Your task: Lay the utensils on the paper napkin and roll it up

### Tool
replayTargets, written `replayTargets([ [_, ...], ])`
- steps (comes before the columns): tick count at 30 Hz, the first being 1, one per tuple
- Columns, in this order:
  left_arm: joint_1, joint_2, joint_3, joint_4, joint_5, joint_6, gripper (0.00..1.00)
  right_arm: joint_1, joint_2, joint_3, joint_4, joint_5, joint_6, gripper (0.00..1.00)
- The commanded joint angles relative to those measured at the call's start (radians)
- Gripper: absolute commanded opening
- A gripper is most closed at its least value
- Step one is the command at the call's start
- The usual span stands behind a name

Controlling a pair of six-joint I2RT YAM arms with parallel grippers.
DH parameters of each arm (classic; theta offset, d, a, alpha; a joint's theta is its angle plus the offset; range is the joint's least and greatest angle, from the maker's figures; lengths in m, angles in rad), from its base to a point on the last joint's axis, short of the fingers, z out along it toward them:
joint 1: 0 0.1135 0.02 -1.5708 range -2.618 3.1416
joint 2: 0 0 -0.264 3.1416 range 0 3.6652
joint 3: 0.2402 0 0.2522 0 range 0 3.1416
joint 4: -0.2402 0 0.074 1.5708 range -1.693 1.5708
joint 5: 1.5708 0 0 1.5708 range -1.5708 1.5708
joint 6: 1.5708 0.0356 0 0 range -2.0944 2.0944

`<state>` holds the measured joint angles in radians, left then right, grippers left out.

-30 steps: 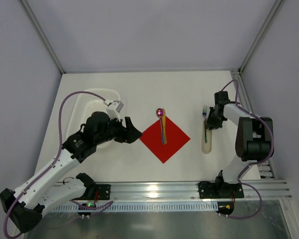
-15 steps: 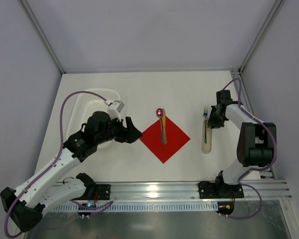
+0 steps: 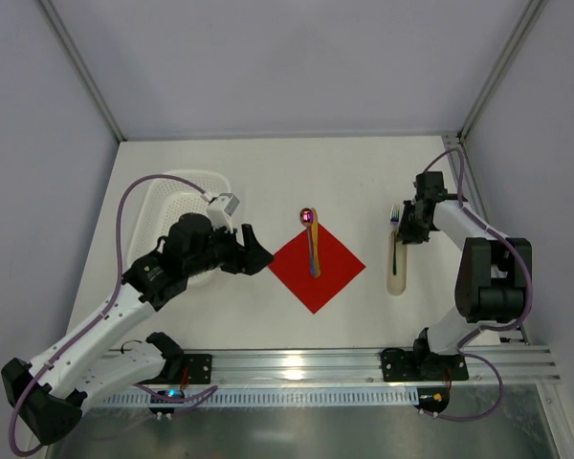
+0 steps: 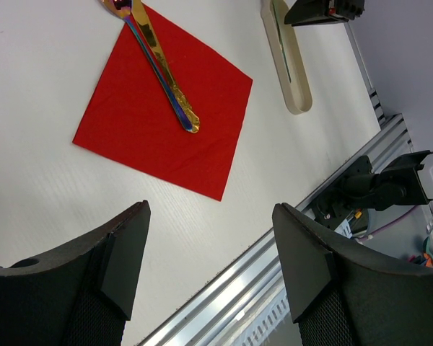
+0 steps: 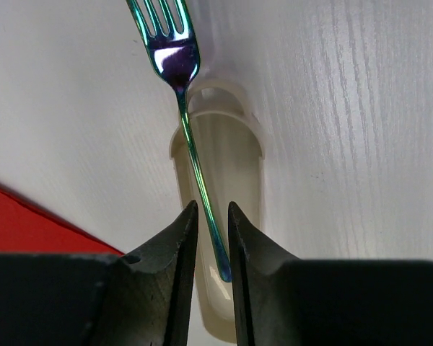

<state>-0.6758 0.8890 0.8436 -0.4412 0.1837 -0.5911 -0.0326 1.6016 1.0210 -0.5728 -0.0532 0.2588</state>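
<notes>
Right gripper (image 3: 403, 239), seen from above, hangs over the far end of the beige tray (image 3: 396, 282), where the fork (image 3: 394, 212) lies with its tines poking past the rim. At this size its jaws cannot be read. The spoon (image 3: 312, 244) already lies on the red paper napkin (image 3: 333, 273), bowl off the far corner, so half the placing looks done. Moving the fork and rolling the napkin are left. The left gripper (image 3: 258, 251) hovers between the white basket (image 3: 172, 196) and the napkin.

From the left wrist, its fingers (image 4: 123, 259) are spread wide and empty. The frame edge cuts off the spoon's bowl.

From the right wrist, the fingers (image 5: 166, 259) stand slightly apart astride the fork's handle, with no visible pinch. The fork is not lifted off the tray.
</notes>
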Motion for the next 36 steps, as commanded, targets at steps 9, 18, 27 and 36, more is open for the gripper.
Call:
replayTargets([
  [9,-0.001,-0.002,0.025,0.022,0.014,0.014,0.73,0.008,0.073,0.001,0.039,0.018,-0.050,0.25],
  [18,-0.001,-0.001,0.023,0.025,0.019,0.013,0.73,0.016,0.098,0.024,0.028,0.091,-0.061,0.23],
  [27,-0.001,-0.005,0.022,0.030,0.013,0.014,0.73,0.022,0.101,0.060,0.004,0.110,-0.059,0.04],
  [36,0.001,-0.007,0.018,0.032,0.005,0.011,0.73,0.095,0.001,0.142,-0.119,0.021,-0.030,0.04],
])
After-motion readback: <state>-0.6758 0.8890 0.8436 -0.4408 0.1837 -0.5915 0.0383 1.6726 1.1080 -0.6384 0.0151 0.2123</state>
